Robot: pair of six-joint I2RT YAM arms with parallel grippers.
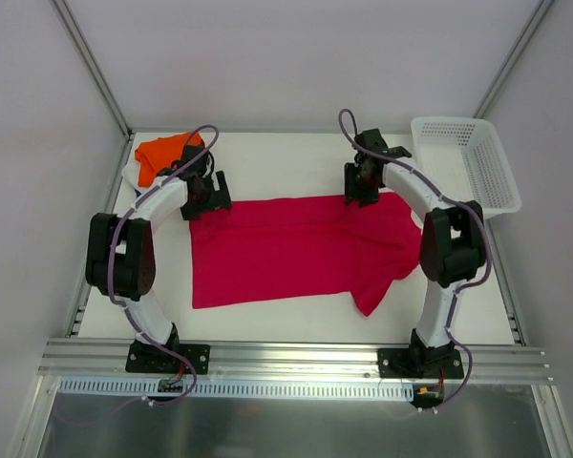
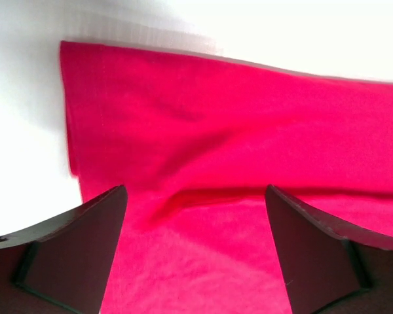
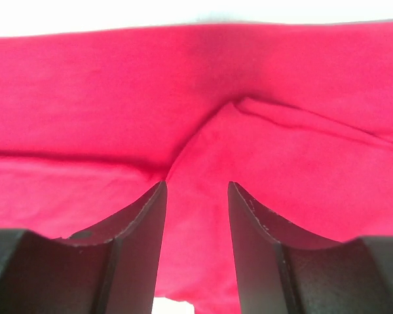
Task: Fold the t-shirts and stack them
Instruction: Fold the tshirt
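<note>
A crimson-red t-shirt lies spread flat across the middle of the table, with one sleeve sticking out at the front right. My left gripper hovers over its far left corner. In the left wrist view that gripper is wide open, with only flat red cloth beneath. My right gripper sits at the shirt's far edge towards the right. Its jaws stand apart over the red cloth, which creases near one fingertip. An orange t-shirt lies folded at the far left corner.
A white plastic mesh basket stands at the far right edge of the table. Frame posts rise at both back corners, and a metal rail runs along the near edge by the arm bases.
</note>
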